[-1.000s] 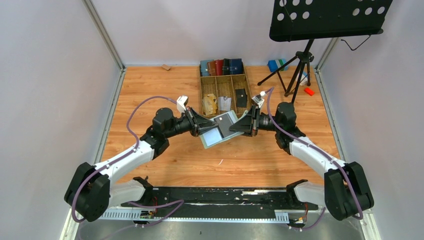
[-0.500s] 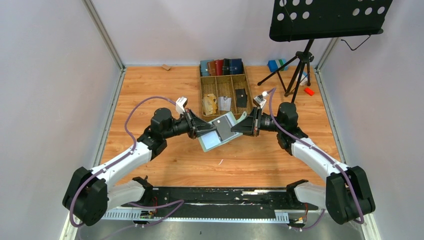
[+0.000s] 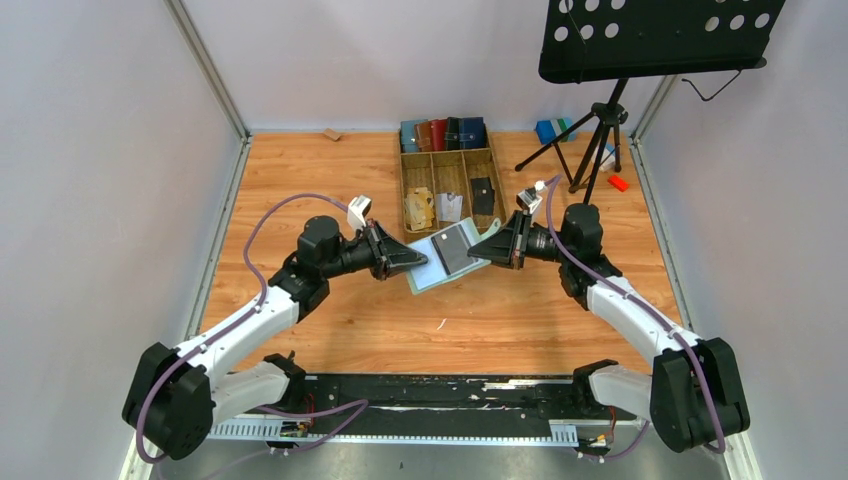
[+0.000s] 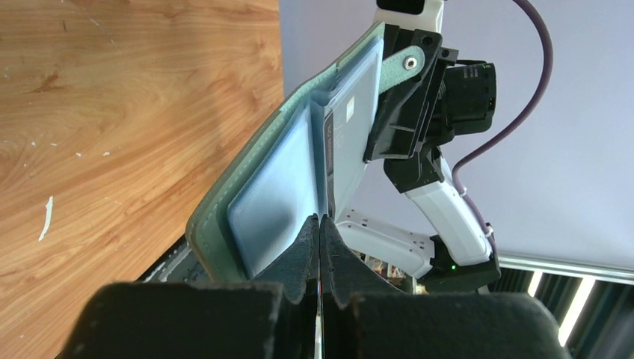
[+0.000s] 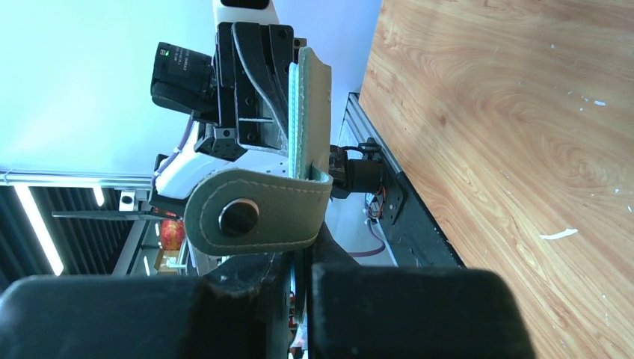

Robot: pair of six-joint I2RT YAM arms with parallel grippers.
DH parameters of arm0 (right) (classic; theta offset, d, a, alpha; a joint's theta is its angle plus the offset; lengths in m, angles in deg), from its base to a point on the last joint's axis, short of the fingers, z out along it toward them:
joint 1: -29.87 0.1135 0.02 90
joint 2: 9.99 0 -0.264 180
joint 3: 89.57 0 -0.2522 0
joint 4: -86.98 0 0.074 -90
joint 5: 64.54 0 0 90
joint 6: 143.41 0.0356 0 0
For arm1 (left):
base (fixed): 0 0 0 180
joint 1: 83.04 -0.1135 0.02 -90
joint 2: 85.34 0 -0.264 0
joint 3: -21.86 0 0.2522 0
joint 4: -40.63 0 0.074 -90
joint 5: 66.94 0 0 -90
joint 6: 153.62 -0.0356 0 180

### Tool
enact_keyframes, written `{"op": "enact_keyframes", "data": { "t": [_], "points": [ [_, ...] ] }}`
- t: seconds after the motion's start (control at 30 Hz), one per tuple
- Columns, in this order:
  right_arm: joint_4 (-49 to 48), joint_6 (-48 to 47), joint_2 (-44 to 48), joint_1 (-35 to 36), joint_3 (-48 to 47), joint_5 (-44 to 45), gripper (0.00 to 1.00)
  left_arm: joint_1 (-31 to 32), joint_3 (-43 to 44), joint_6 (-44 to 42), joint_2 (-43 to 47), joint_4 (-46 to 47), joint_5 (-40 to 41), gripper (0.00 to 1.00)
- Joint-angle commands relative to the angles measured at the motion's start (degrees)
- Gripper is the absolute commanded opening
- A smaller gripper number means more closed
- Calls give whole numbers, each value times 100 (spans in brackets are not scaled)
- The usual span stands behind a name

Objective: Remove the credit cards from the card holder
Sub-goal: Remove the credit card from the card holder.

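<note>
Sage-green, the card holder point(image 3: 428, 276) is hanging open above the counter point(image 3: 330, 170). We are holding our empty, closed left fingers point(image 3: 405, 258) in front of its open inside and clamping its tab edge with our right fingers point(image 3: 495, 245). A dark credit card point(image 3: 455, 247) is sitting inside.

**Wooden Organiser and Music Stand Share a Workbench**

A light wood-grain tabletop point(image 3: 320, 190) carries a shallow brown wooden tray point(image 3: 400, 190) with three compartments at its far centre. A row of upright blue, brown and black wallets point(image 3: 443, 134) lines the tray's far end. A tan crumpled paper wad point(image 3: 419, 209) sits in the left compartment, and a small white slip point(image 3: 450, 206) in the middle one. At far right a black perforated metal music stand point(image 3: 655, 35) rises on its tripod point(image 3: 598, 140), with a blue block point(image 3: 549, 130) and a small orange-red piece point(image 3: 618, 183) near its feet. A white scrap point(image 3: 441, 323) lies near centre.
</note>
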Motion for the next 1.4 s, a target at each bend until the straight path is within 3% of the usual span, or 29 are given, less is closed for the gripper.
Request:
{"op": "enact_keyframes", "data": {
  "t": [0.0,0.27,0.43,0.53,0.6,0.73,0.77,1.07,1.37],
  "points": [
    [-331,84,138,-16,-58,57,0,-25,192,-114,88,60,-95,0],
    [-951,469,-20,42,60,-57,0,7,340,195,-210,706,-31,41],
    [-1130,553,-81,114,29,-60,0,194,512,177,-559,770,8,45],
    [-1198,587,-145,153,12,-92,0,254,521,261,-710,982,62,43],
    [-1290,647,-190,167,16,-128,0,271,520,343,-807,1205,26,36],
    [-1325,691,-223,168,37,-145,0,270,519,414,-911,1401,-115,2],
    [-1292,701,-220,149,52,-117,0,259,500,403,-897,1389,-113,0],
    [-1805,1098,-243,-223,299,-96,0,-109,-107,339,-405,1236,-388,0],
    [-1833,1111,-259,-245,323,-86,0,-156,-190,267,-299,1132,-474,0]
  ]
}}
